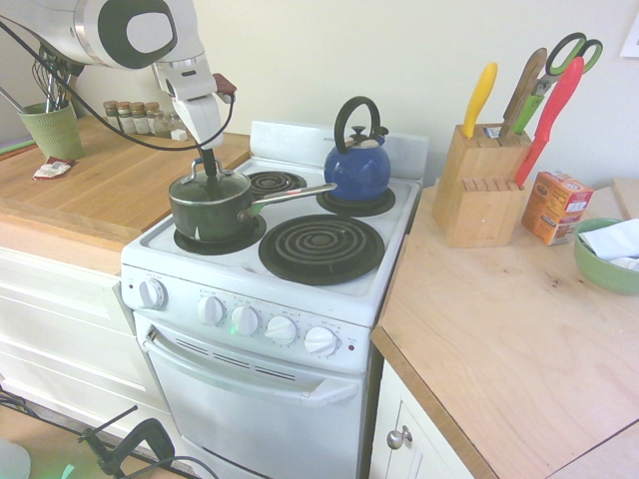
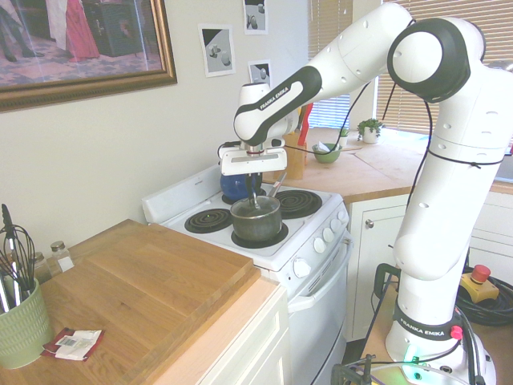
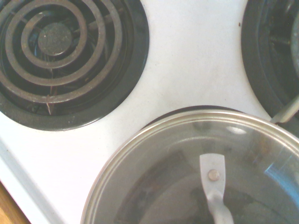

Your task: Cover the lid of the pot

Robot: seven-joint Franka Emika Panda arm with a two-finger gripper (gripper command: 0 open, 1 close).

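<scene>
Left of the gripper (image 1: 210, 166): wooden counter (image 1: 110, 190) with a green utensil cup (image 1: 53, 130) and spice jars (image 1: 140, 117). Gripper points straight down, fingers pressed together, pinching the lid (image 1: 211, 186) by its metal handle. Lid sits on the pot (image 1: 212, 212), directly below the gripper, on the stove (image 1: 290, 289) burner. Pot handle (image 1: 293, 196) sticks out right. Further right: blue kettle (image 1: 357, 165), knife block (image 1: 482, 185).
</scene>
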